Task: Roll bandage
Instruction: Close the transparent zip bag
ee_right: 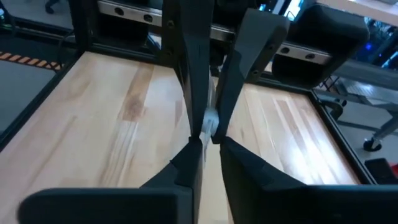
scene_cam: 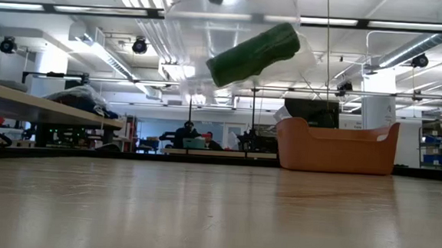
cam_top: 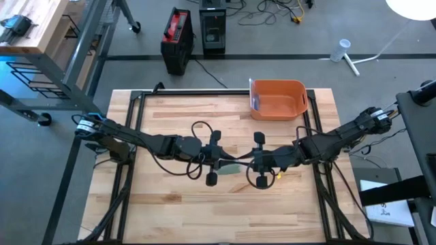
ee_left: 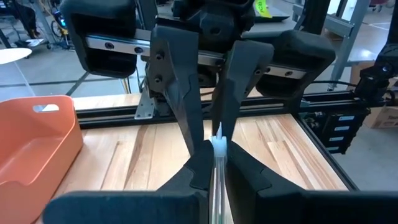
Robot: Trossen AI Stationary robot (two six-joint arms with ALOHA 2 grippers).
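Green bandage roll (scene_cam: 253, 54) | in clear wrap, between both hands | left hand (ee_left: 216, 148), right hand (ee_right: 208, 134) pinching wrap edges

My grippers: left gripper (cam_top: 216, 165) and right gripper (cam_top: 251, 165) meet mid-table.
Between them: greenish bandage (cam_top: 231, 167), probably.
Behind: orange bin (cam_top: 277, 99).

An orange plastic bin (cam_top: 278, 99) sits on my wooden table (cam_top: 170, 197), at its far edge. Beyond the bin on the grey floor stand a black-and-red case (cam_top: 176, 37) and a black box (cam_top: 212, 30); a white lamp stand (cam_top: 349, 61) lies off to its right.
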